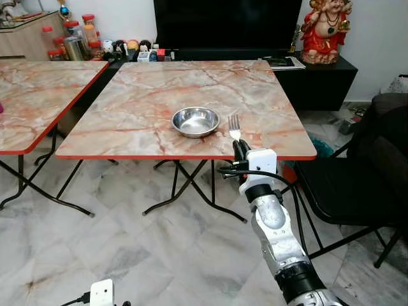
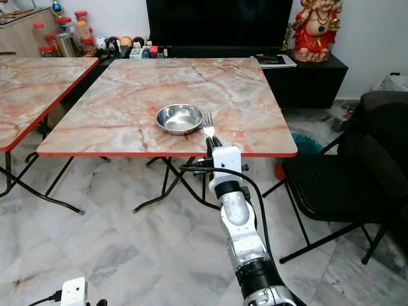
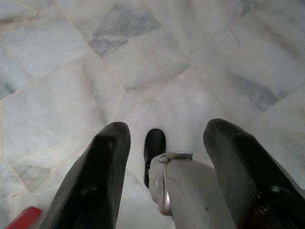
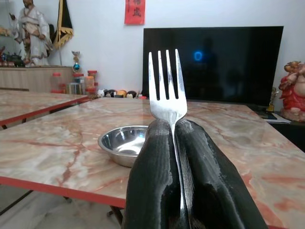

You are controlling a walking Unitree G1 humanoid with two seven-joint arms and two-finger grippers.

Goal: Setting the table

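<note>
right tool (image 1: 240, 150) pinching fork (image 1: 234, 126) | tines away from robot | beside bowl (image 1: 195, 121) | left tool (image 3: 164, 171) spread

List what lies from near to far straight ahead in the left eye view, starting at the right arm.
Right pincer shut on the silver metal fork, round steel bowl on the pink marble-patterned folding table, then the large black television screen.

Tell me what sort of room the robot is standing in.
Most likely a home living or dining room: a big dark television on a low black cabinet, two marble-patterned folding tables on a marble floor, and a red figurine.
</note>
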